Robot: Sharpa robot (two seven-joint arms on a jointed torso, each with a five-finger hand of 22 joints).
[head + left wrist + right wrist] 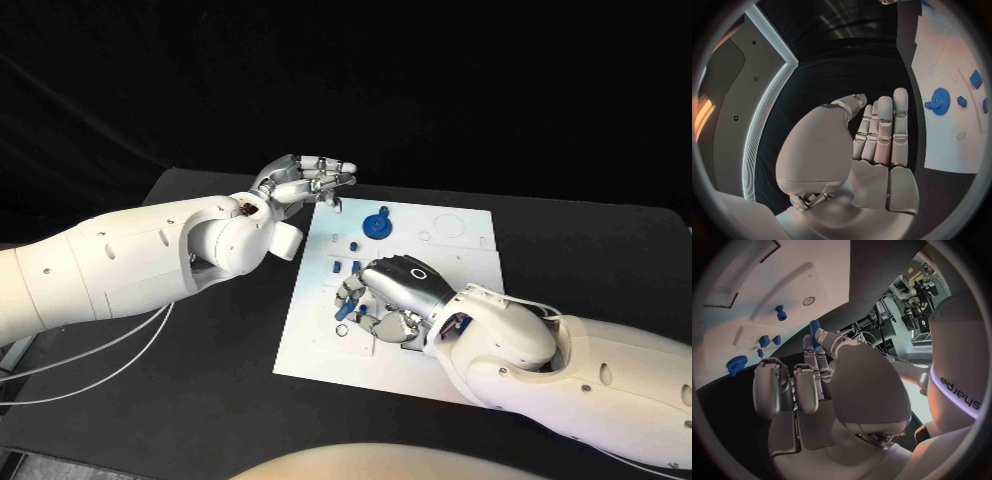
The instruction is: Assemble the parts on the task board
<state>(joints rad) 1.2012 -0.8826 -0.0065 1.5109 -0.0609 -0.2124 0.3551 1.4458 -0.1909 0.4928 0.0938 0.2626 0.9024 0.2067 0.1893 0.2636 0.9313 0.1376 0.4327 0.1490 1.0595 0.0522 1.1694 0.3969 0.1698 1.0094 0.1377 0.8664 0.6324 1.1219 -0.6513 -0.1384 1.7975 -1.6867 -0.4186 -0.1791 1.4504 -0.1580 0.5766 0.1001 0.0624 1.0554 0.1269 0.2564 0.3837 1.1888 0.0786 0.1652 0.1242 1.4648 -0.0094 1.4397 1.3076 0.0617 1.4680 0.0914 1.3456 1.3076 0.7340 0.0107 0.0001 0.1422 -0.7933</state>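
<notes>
Black table (173,400) under a black backdrop (433,80), dark all around. White cables (87,365) trail across the table's left side. Pale wall panel (736,90) with lit edge strip (767,115) nearby.

looks like a robotics lab, black table (173,400) with black backdrop, white task board (447,260) for testing, cluttered racks of gear and cables (911,287) off to the side
</notes>
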